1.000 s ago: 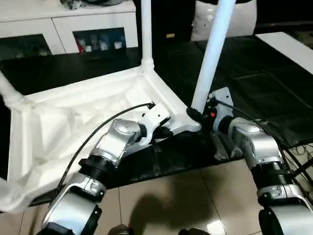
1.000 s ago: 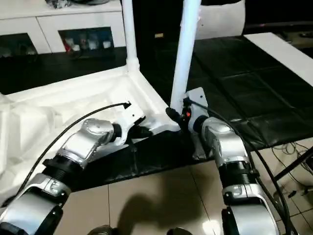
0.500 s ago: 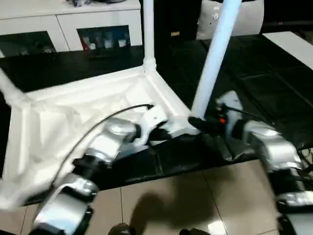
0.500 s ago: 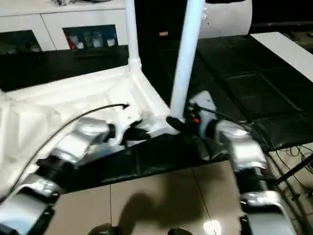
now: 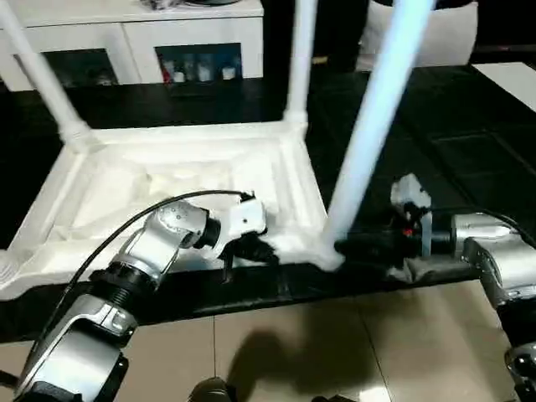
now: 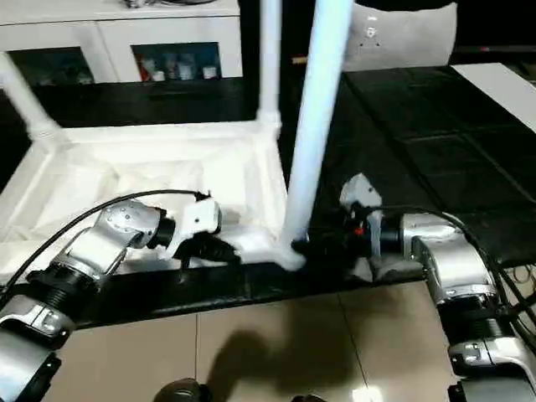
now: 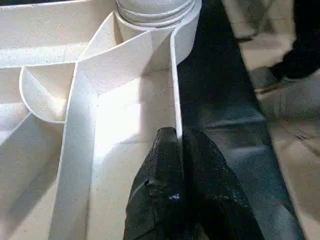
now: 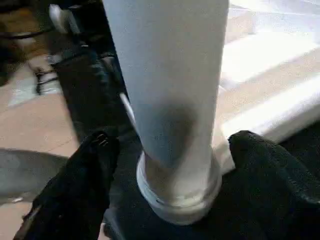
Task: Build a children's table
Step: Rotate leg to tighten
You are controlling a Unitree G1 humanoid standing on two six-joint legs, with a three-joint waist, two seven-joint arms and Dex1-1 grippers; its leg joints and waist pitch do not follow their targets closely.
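Left tool (image 7: 180, 150): the two black fingers are pressed together on the thin near rim wall (image 7: 175, 95) of the children's table (image 5: 180, 180); one finger lies inside the rim, the other outside.
Right tool (image 8: 165, 165): its fingers are spread wide to either side of the base of the near right leg (image 5: 373, 126); neither finger (image 8: 82, 170) is seen touching the leg.
Children's table: it lies upside down on the black-covered table (image 5: 469, 142), ribbed underside up, its near edge close to the black table's front edge.
Legs: the near right leg rises from its corner socket (image 8: 177, 192); two more legs (image 5: 300, 59) (image 5: 40, 71) are seen at the far corners.
Step in hand: judged to be the seating of the near right leg in its socket.
How to do it well: the rim should be kept clamped by the left tool so the top cannot slide toward the front edge; the leg should be gripped low, near the socket, kept upright and screwed in turn by turn, with a fresh grip between turns, not pushed sideways.
Risk: a sideways push could tilt the leg or drag the top off the front edge.
Cut off: the tops of all legs are lost beyond the frame.
Hard to make out: whether the leg is fully home in the socket cannot be told; the near left corner is cut off at the frame edge, so a fourth leg cannot be confirmed.
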